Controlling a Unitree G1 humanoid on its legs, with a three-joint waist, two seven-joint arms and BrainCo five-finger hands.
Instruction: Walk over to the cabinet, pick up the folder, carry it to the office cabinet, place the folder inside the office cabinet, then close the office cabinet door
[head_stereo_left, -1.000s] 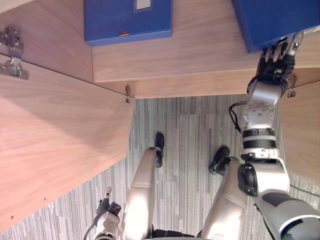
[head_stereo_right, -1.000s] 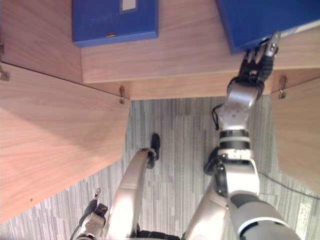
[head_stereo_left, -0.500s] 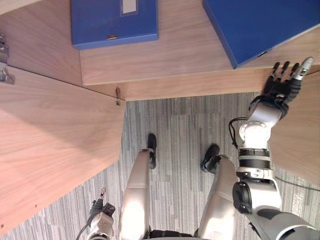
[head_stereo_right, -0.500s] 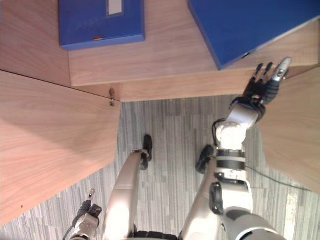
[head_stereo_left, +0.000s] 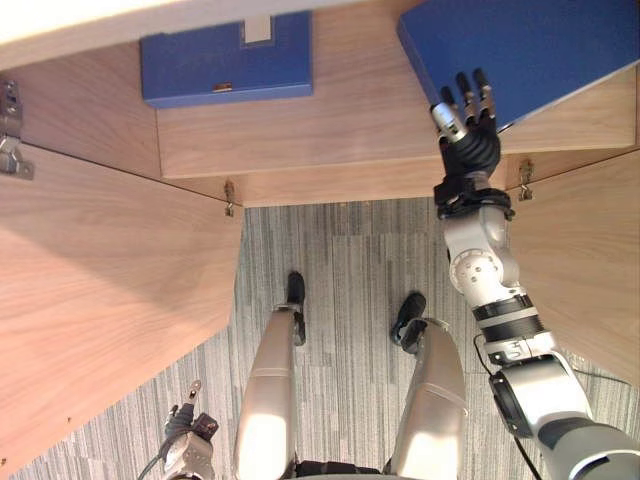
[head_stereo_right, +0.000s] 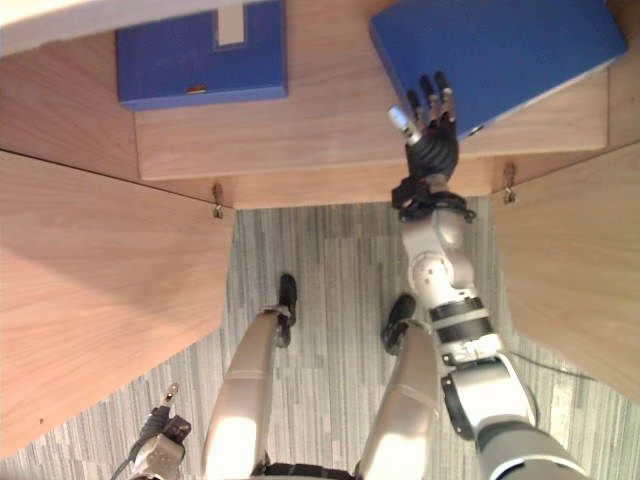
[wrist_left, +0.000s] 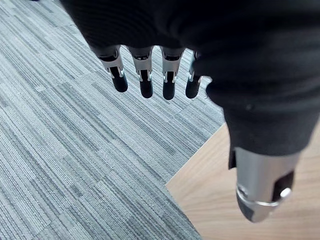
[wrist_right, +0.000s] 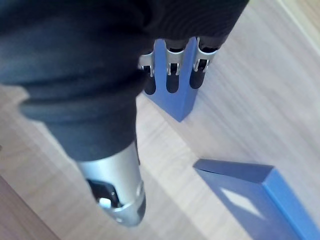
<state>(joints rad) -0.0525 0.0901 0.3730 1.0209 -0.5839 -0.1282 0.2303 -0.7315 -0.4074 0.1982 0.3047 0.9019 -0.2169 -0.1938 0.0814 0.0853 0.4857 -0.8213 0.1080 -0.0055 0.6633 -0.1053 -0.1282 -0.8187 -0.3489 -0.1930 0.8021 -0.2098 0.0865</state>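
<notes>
Eye view: flat blue folder (head_stereo_left: 550, 40) lies skewed on woodgrain cabinet shelf (head_stereo_left: 350, 130); 2nd blue folder (head_stereo_left: 225, 65) well to left. R arm straight fwd, right hand (head_stereo_left: 468, 135) at folder's near corner, fingers straight, empty.
L wrist view: left hand (wrist_left: 146, 75) fingers straight, over striped grey carpet (wrist_left: 75, 150).
R wrist view: fingertips (wrist_right: 172, 82) over folder corner, contact unclear.

Grey striped carpet (head_stereo_left: 345, 270) lies at 6 o'clock. A wooden door (head_stereo_left: 110, 270) stands open at 9 o'clock, a second door (head_stereo_left: 585, 250) at 3 o'clock.
</notes>
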